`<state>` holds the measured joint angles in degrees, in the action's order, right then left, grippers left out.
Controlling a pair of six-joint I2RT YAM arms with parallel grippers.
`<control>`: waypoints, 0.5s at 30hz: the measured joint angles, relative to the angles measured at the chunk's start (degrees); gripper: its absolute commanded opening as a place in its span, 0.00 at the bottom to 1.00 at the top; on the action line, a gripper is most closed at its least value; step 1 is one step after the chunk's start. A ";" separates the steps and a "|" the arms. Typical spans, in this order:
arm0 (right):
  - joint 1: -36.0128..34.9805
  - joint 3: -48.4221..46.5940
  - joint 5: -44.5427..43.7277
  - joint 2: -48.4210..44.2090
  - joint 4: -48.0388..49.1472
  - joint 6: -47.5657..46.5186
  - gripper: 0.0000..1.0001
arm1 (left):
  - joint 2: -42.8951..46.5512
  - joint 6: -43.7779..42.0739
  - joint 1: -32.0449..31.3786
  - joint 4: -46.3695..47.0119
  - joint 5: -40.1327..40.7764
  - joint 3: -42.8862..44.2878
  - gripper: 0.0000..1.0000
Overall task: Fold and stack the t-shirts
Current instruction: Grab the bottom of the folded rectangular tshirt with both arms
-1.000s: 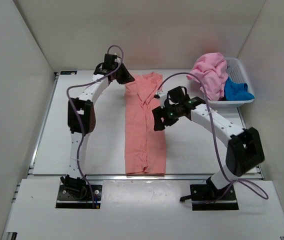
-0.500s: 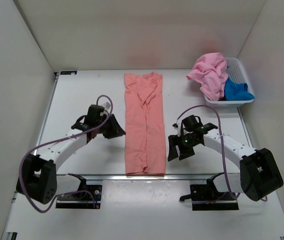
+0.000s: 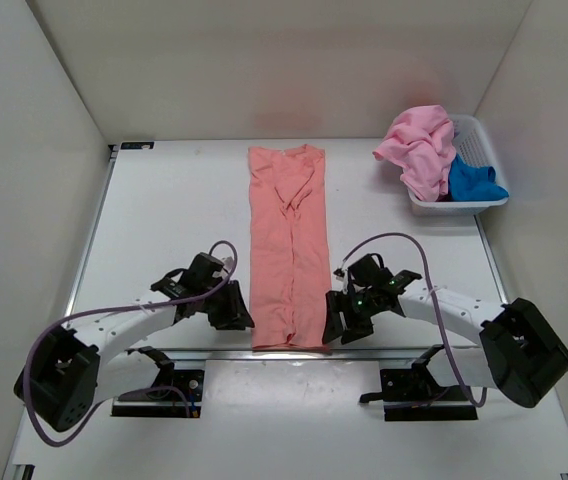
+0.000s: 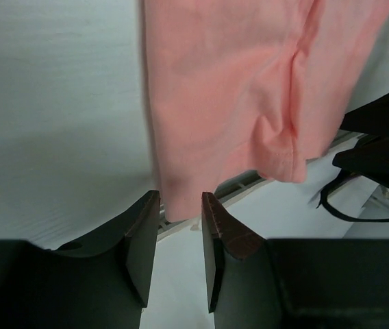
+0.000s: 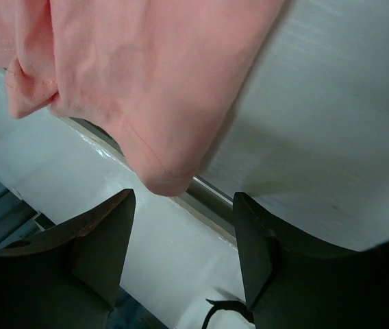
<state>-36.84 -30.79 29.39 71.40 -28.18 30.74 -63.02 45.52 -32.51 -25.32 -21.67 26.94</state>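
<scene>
Both of my arms have swung back to the near edge of the table [image 3: 164,220]; my left gripper [image 3: 232,315] now sits just beside the near left corner of the salmon-coral shirt [image 3: 289,250], and my right gripper [image 3: 339,325] just beside the near right corner; the shirt itself has not shifted.

It lies as a long narrow strip down the middle of the table, sides already folded inward, its near hem right at the table's front edge; the lighter pink shirt [image 3: 419,150] and the bright blue shirt [image 3: 474,180] are heaped in the white basket [image 3: 476,140] at the far right, well apart from me.

On the left wrist view my left gripper [image 4: 179,240] has its jaws parted only narrowly, with the shirt's corner [image 4: 174,202] just ahead of the gap and nothing held; on the right wrist view my right gripper [image 5: 184,226] stands wide apart, the other corner [image 5: 160,178] hanging just beyond it, also unheld.

I judge that the lengthwise fold is finished and the crosswise fold comes next; both corners must be pinched cleanly, through all layers, or the strip will splay as it lifts; two shirts are still unfolded.
</scene>
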 measured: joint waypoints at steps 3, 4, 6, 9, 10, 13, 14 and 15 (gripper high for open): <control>-1.49 0.61 0.00 0.04 1.62 1.86 0.56 | -2.10 0.26 -2.45 0.35 0.35 -0.04 0.43; -1.92 0.63 -0.02 0.17 2.19 2.36 0.56 | -2.99 0.42 -3.28 0.63 0.61 -0.02 0.43; -2.80 0.61 -0.02 0.74 3.56 3.19 0.56 | -4.94 0.61 -4.68 1.03 0.96 0.02 0.45; -4.00 0.20 -0.02 2.40 4.52 4.09 0.55 | -8.26 1.09 -6.60 1.57 1.27 0.33 0.46; -4.52 -0.20 0.07 3.08 4.74 4.28 0.54 | -9.29 1.53 -7.26 1.66 0.83 0.63 0.45; -6.23 -1.57 -0.20 5.18 5.46 4.20 0.29 | -11.87 1.97 -9.60 2.58 0.68 2.27 0.28; -6.71 -1.95 -0.35 5.92 5.64 3.93 0.04 | -12.90 2.19 -10.03 2.99 0.57 2.78 0.11; -7.08 -2.32 -0.39 6.62 5.68 3.69 0.00 | -14.01 2.19 -10.32 3.37 0.74 3.08 0.00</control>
<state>-43.92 -33.10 28.99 78.02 -22.50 34.44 -77.03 47.70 -42.83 -21.96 -20.93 30.02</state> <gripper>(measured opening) 0.176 0.194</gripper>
